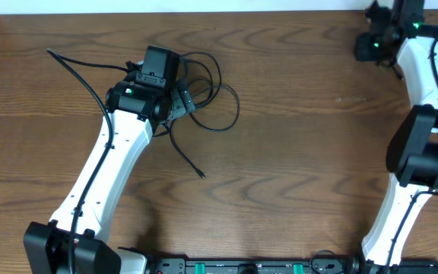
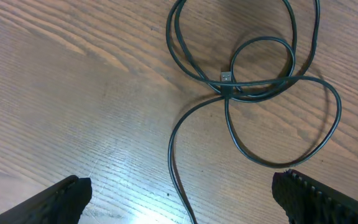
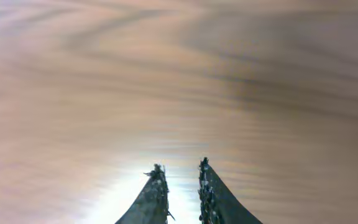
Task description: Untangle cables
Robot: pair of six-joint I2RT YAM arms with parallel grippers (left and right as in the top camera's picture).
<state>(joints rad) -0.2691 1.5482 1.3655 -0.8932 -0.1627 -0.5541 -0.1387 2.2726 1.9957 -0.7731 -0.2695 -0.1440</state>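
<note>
Overhead, we see the wooden table (image 1: 295, 152) carrying two arms. The left arm (image 1: 109, 175) reaches up toward the far-left part. The right arm (image 1: 424, 144) is folded into the far-right corner, well apart from the work.

The cables (image 2: 260, 87) lie flat on the table just beyond the left hand (image 2: 182, 190). They are black loops crossing one another, with loose tails running off. That hand stands wide and holds nothing. The right hand (image 3: 179, 177) is narrow, its tips barely parted, with nothing between them.

We judge this to be the reach-in step, with the loops not yet separated. The next move calls for bringing the right hand over to a single strand near the crossing, where the small plug (image 2: 227, 78) sits. It would then close there and draw the plug end back out through the loop.
</note>
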